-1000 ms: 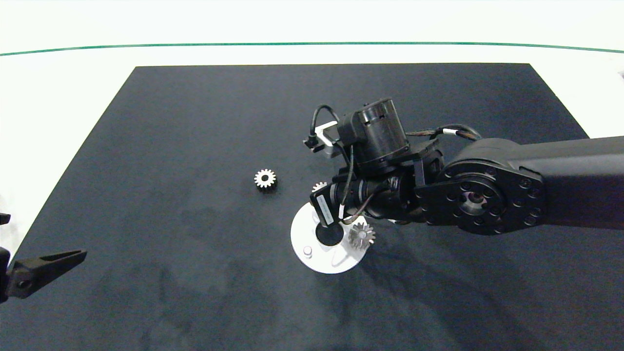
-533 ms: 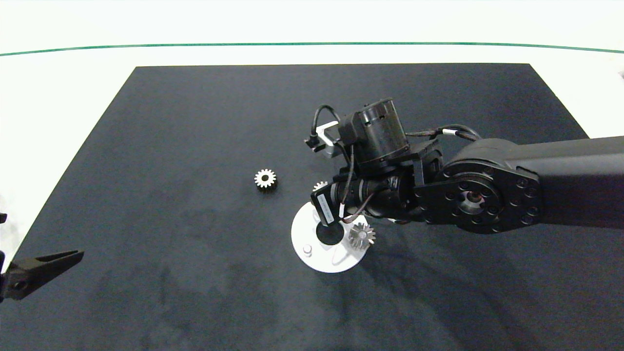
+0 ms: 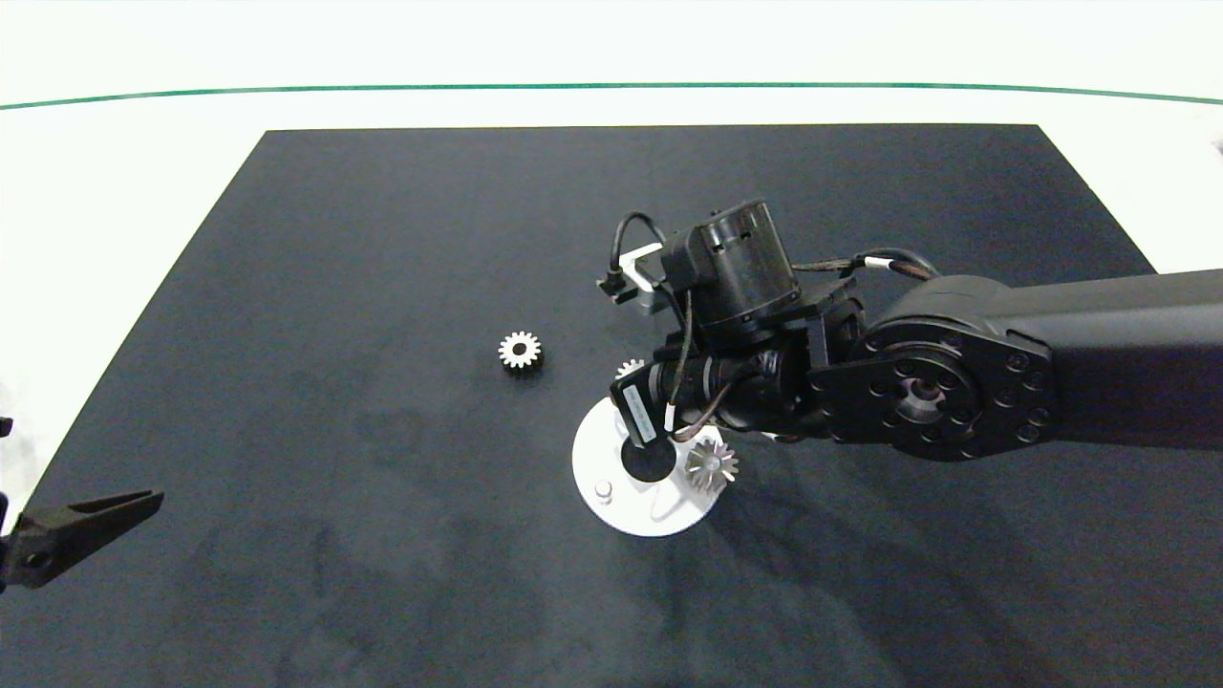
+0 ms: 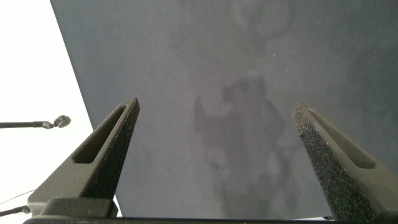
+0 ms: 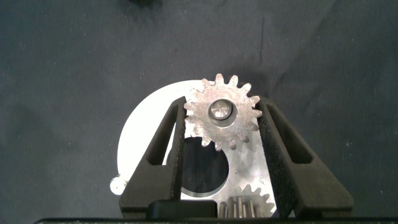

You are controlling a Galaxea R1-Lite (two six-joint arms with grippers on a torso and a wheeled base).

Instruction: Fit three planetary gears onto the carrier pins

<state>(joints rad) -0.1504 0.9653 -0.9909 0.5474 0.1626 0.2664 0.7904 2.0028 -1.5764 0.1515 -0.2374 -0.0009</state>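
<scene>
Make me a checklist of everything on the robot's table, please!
Surface: black mat on a white table.
Job's things: white disc; one gear sits on a pin, a second gear sits on a pin between the right gripper's fingers, a third gear lies loose on the mat; one pin bare.
Clutter: nothing seen.
Grippers: right gripper straddles the second gear; left gripper open, over the mat's left edge.
Cables: black cable on the right wrist.
Surroundings: green line across the table.
</scene>
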